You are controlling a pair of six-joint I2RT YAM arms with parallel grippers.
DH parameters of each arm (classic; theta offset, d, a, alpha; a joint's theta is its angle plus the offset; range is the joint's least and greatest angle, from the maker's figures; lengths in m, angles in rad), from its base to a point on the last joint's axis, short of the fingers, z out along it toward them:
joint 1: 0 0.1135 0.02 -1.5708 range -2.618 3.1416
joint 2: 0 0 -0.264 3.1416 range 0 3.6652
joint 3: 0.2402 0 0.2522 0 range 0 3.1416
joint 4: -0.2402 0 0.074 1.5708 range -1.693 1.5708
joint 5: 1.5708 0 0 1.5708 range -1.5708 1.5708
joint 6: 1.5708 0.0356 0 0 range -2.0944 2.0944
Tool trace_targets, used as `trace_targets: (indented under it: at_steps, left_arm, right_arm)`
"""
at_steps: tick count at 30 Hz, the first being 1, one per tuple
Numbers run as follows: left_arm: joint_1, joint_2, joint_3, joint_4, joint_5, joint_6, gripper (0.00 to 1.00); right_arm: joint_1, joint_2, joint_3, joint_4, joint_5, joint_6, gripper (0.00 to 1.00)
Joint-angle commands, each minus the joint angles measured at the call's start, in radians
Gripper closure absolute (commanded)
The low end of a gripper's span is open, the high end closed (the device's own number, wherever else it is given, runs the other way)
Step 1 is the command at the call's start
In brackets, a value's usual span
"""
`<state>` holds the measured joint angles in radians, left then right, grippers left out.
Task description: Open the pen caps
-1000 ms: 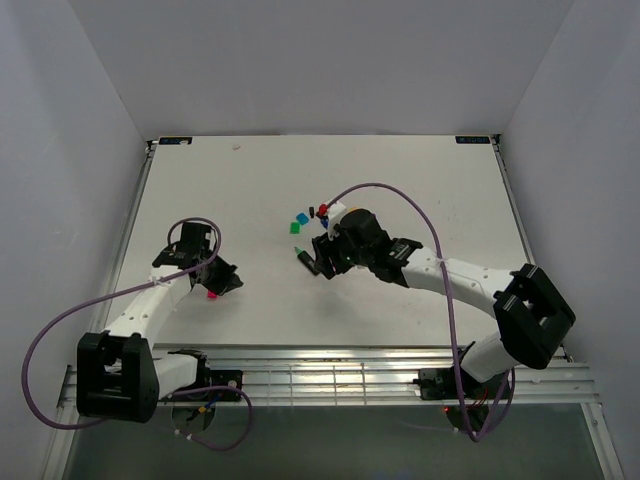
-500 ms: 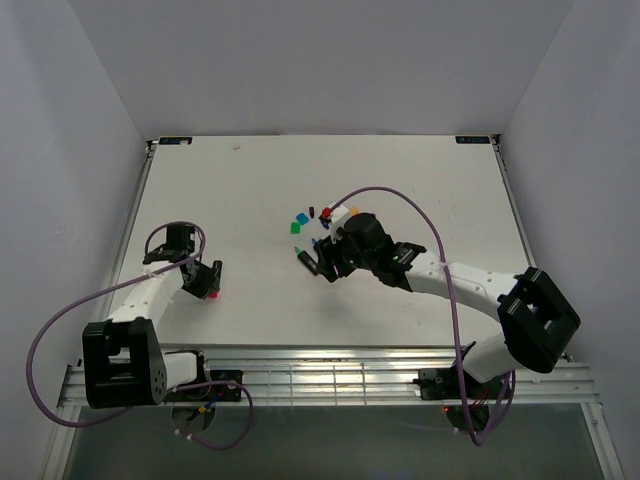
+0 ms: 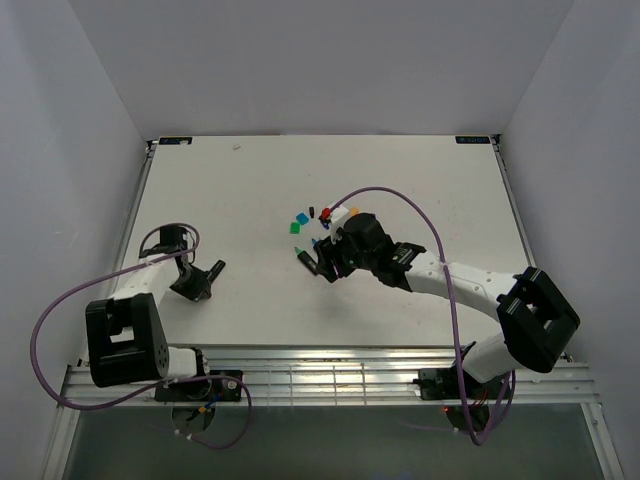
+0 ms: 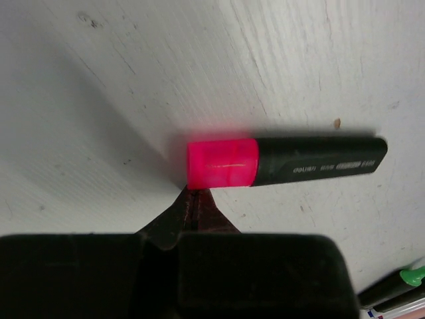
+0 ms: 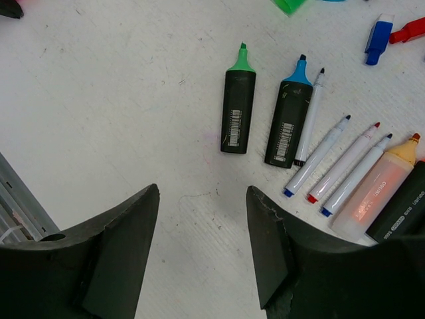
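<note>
Although the markers (image 5: pixel 238 113) at 12 o'clock of the released right gripper (image 5: pixel 201 203) lie uncapped, 1 pink cap (image 4: pixel 221 163) is still on, just beside the clenched, empty left gripper (image 4: pixel 194 199).

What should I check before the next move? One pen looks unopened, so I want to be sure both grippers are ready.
1. Magenta cap off the pink highlighter: on, not ok.
2. Left gripper open to grasp: shut, empty, tips beside the cap; not ok.
3. Right gripper open and empty: ok.
4. Green highlighter and blue highlighter uncapped: ok.
5. Black barrel at the right wrist view's edge uncapped: end hidden, cannot tell.
</note>
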<state>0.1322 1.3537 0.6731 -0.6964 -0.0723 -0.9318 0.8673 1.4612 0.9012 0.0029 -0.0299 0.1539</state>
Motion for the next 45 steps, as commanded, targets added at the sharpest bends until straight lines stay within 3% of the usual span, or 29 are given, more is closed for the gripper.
trace_targets:
  at_steps: [1, 7, 16, 19, 23, 24, 27, 30, 34, 45]
  left_arm:
    - [0.061, 0.027, 0.034, 0.026, -0.053, 0.056, 1.0]
    - [0.135, 0.077, 0.105, 0.046, -0.086, 0.105, 1.0]
    - [0.187, 0.193, 0.229, 0.075, 0.055, 0.174, 1.0]
    - [0.199, 0.157, 0.215, 0.071, 0.071, 0.179, 0.86]
    - [0.211, 0.065, 0.191, 0.014, 0.121, 0.162, 0.48]
    - [0.213, 0.027, 0.186, 0.003, 0.118, 0.156, 0.32]
    - [0.224, -0.01, 0.192, -0.04, 0.088, 0.126, 0.13]
    - [0.238, -0.022, 0.215, -0.074, 0.051, 0.107, 0.11]
    - [0.238, -0.016, 0.201, -0.086, 0.144, 0.048, 0.09]
    - [0.238, 0.101, 0.197, -0.143, 0.131, -0.137, 0.13]
  right_arm:
    - [0.007, -0.001, 0.005, 0.043, -0.008, 0.003, 0.39]
    - [0.007, 0.005, 0.004, 0.042, -0.01, 0.003, 0.39]
    - [0.007, 0.001, 0.002, 0.039, -0.002, 0.004, 0.39]
    - [0.009, -0.001, -0.001, 0.039, -0.001, 0.004, 0.39]
    - [0.007, -0.005, -0.007, 0.042, -0.004, 0.007, 0.39]
    - [0.007, -0.005, -0.008, 0.043, -0.007, 0.009, 0.39]
    - [0.007, -0.007, -0.008, 0.043, -0.016, 0.013, 0.39]
    - [0.009, -0.015, -0.016, 0.045, -0.018, 0.016, 0.39]
    - [0.009, -0.025, -0.028, 0.045, -0.004, 0.015, 0.39]
    - [0.01, -0.038, -0.039, 0.055, -0.005, 0.024, 0.39]
